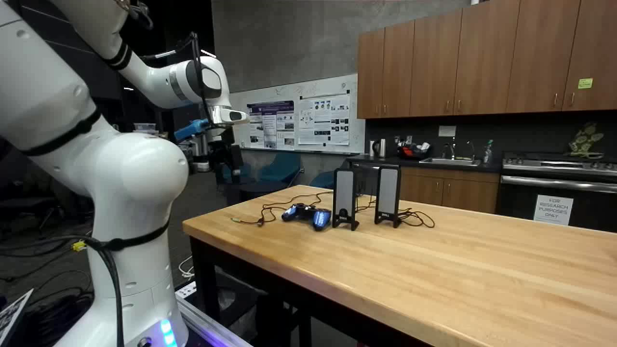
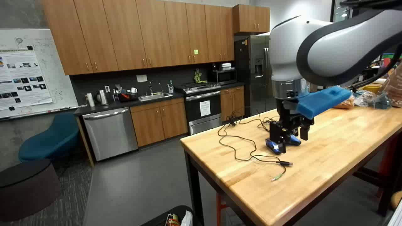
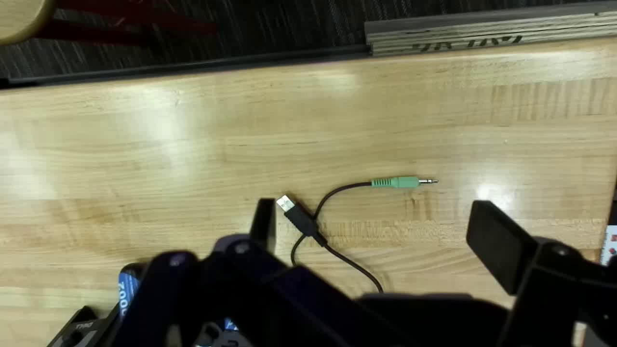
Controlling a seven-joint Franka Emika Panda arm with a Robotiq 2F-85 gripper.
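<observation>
My gripper [image 3: 378, 236] stands open above the wooden table, nothing between its fingers. Below it in the wrist view lie a black USB plug [image 3: 301, 219], near the left fingertip, and a green audio plug [image 3: 395, 182], both on thin black cables. A blue and black game controller [image 1: 308, 215] rests on the table beside two upright grey and black speakers, a nearer one [image 1: 344, 197] and a farther one [image 1: 388, 195]. In an exterior view the gripper [image 2: 292, 139] partly covers the controller [image 2: 272, 146], and the speakers cannot be seen there.
The wooden table [image 1: 458, 270] has a near corner beside the robot base. Loose cable [image 2: 238, 137] loops across it toward the far edge. Plastic bags [image 2: 364, 98] lie at its other end. A stool [image 3: 19, 19] stands past the edge in the wrist view.
</observation>
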